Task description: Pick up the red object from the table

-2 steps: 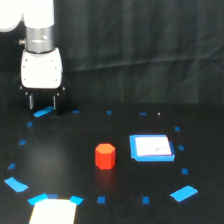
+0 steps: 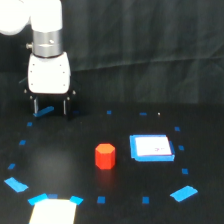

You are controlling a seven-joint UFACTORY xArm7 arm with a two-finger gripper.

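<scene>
Black table [image 2: 75, 150] with blue tape marks [image 2: 183, 193] is filling my view. I am seeing the red object [image 2: 105, 156] standing near the middle, just beside the white square [image 2: 151, 148]. My gripper [image 2: 50, 106] is hanging well apart from it, fingers spread and holding nothing.

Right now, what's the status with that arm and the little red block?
Pincer open, empty, hanging over the table at far left of the exterior view. Red object upright, untouched. White square beside it, apart. Nothing in between.
</scene>
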